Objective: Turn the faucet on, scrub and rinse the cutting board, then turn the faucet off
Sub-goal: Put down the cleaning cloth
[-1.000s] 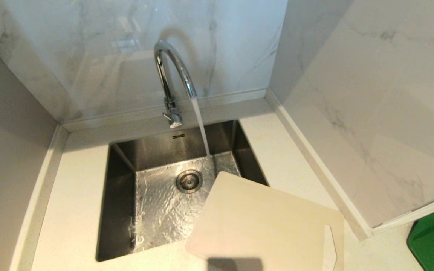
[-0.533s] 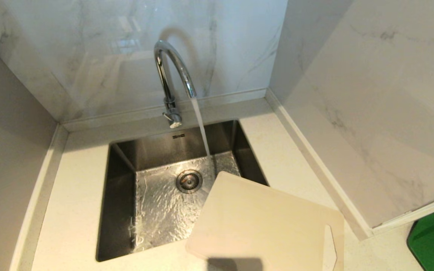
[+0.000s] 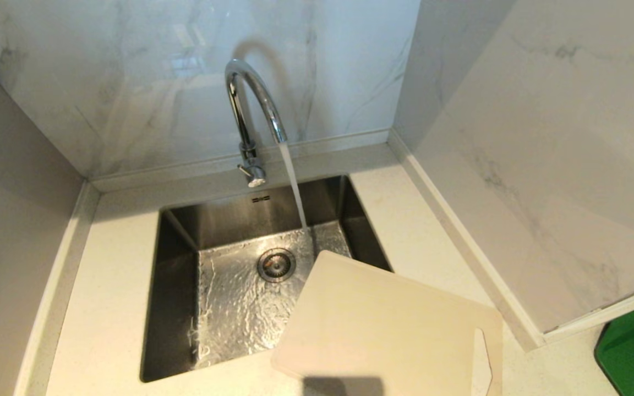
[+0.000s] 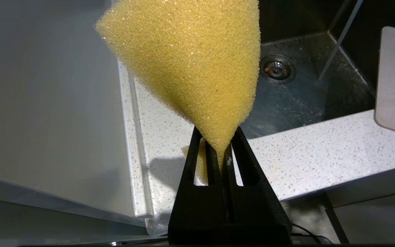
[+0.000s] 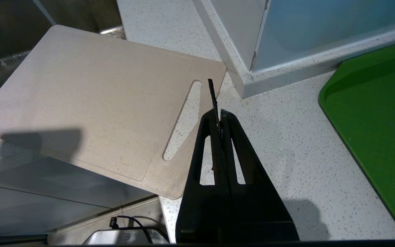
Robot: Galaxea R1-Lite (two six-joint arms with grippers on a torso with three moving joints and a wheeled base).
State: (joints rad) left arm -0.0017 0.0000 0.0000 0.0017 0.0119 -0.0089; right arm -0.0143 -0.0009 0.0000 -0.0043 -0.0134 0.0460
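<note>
yellow sponge (image 4: 190, 65), beige cutting board (image 3: 388, 324)

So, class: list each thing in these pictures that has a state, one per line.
Chrome gooseneck faucet: running.
Steel sink: wet, unplugged.
Beige plastic cutting board: flat, overhanging the sink.
Yellow sponge: gripped.
Left gripper: shut on the sponge.
Right gripper: shut, empty.

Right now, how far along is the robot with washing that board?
Early. Done: the faucet is running into the sink. In hand: the left gripper pinches a yellow sponge. Left: scrubbing and rinsing the cutting board, lying across the sink's corner outside the stream, then shutting the water off.
</note>
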